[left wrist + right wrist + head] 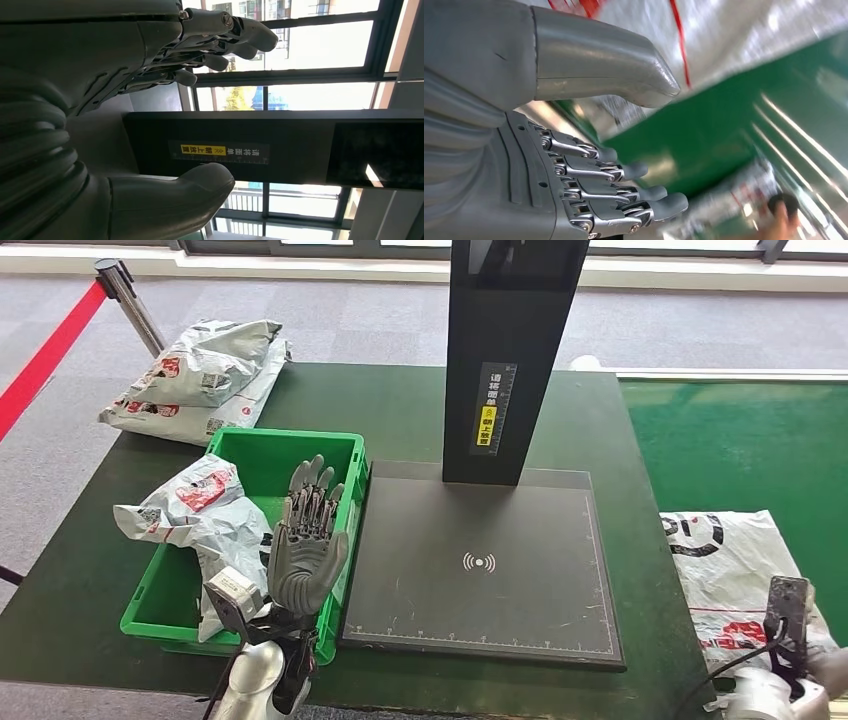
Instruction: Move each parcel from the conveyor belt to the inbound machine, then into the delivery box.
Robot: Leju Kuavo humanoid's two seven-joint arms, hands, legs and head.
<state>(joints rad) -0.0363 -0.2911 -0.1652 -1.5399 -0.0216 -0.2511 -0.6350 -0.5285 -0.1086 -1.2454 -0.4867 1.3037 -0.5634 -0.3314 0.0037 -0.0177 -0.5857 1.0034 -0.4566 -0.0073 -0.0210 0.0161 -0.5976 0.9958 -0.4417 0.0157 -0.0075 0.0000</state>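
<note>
Two grey parcels (200,380) lie stacked at the far left corner of our dark green table (400,400), near a stanchion with a red belt (50,350). The black column (510,350) of the inbound machine (480,560) rises from the far edge of its flat dark plate, standing between the delivery box and the conveyor belt (740,440). The green delivery box (250,445) sits just left of the plate, and a crumpled grey parcel (200,515) lies in it, draped over its left wall.

Our left hand (305,540) is raised upright over the box's right wall, palm showing, fingers (220,45) spread and holding nothing; the boxed parcel lies just beside it to the left.

On the belt at the right lies a white parcel (725,570) with red and black print. Our right hand (574,150) hovers close above it with fingers apart and thumb (614,70) clear; the wrist picture is blurred, so we think it touches nothing, but cannot be certain.
</note>
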